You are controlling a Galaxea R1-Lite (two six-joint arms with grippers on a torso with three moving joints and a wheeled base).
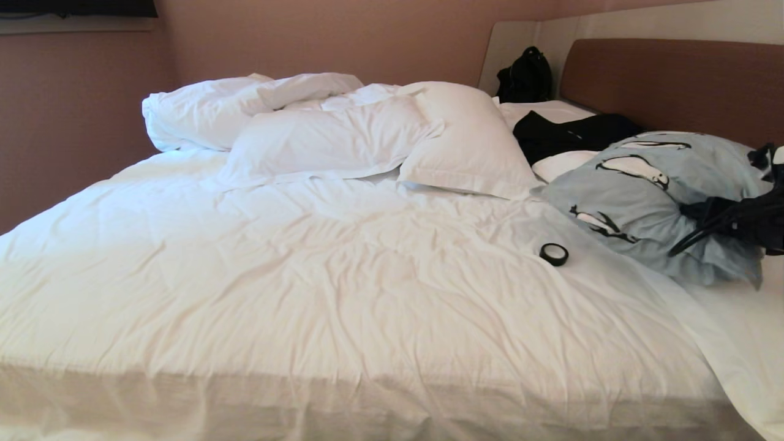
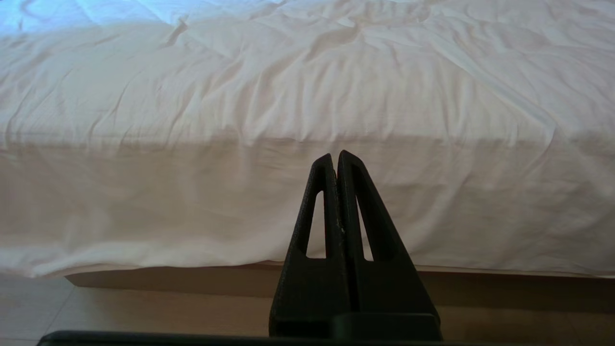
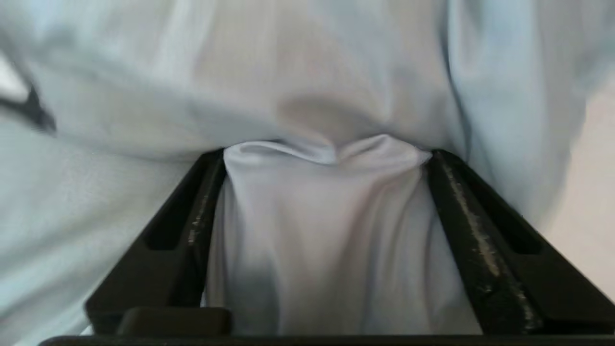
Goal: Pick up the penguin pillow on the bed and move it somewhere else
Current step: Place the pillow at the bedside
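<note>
Across the bed (image 1: 306,275), going left to right: the left claw (image 2: 335,161) hangs pinched shut and empty by the mattress side; rumpled white pillows (image 1: 343,135) come next, then a small black ring (image 1: 554,253), then the penguin pillow (image 1: 649,202) at the headboard end. It looks light, soft and slack. The right claw (image 3: 326,158) stands wide, its fabric bunched between the jaws. A deep bite on a thick fold should hold best.

The penguin pillow (image 1: 649,196), pale blue-grey with black-and-white penguins, is lying crumpled and bunched near the head end of the bed (image 1: 306,275), at its right side. The bed is showing wrinkled white sheets and a brown padded headboard.
</note>
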